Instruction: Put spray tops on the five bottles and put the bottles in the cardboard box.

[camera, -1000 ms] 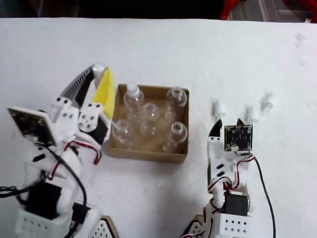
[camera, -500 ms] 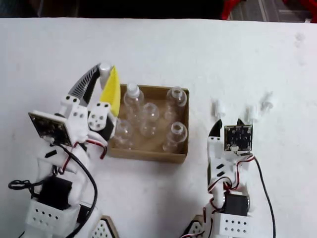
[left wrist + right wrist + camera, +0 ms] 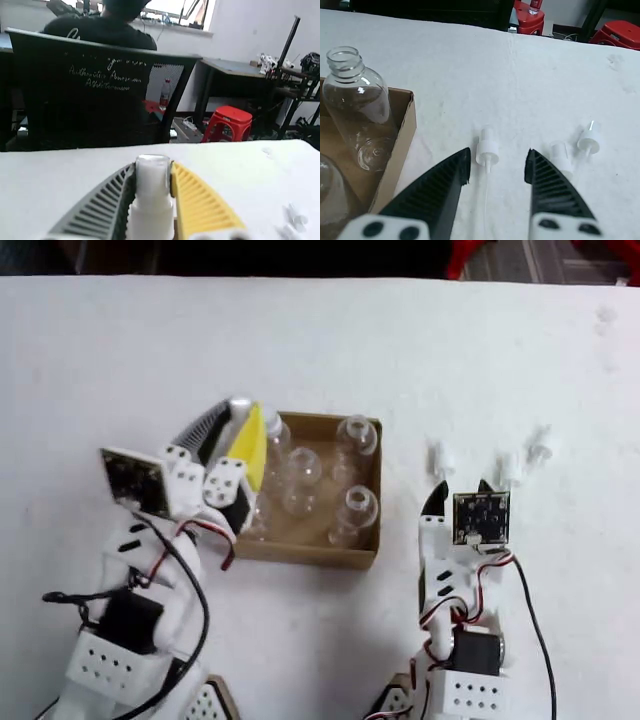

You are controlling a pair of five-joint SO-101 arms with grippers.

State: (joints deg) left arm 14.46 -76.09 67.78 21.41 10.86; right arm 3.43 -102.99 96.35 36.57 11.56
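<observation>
Bottles (image 3: 357, 436) stood in the cardboard box (image 3: 300, 552), several necks bare. The left gripper (image 3: 240, 408) was clamped on a spray top (image 3: 151, 197) above it. Three loose tops (image 3: 486, 146) lay by the right gripper (image 3: 497, 156), its jaws apart.

The high view looks down over the table (image 3: 320, 330); both wrist views look low and close across it, the right also sharing the cardboard box (image 3: 402, 130).

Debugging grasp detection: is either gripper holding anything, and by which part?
The left gripper is shut on a spray top, clamped by its sides between the fingertips. The right gripper is open and holds nothing.
</observation>
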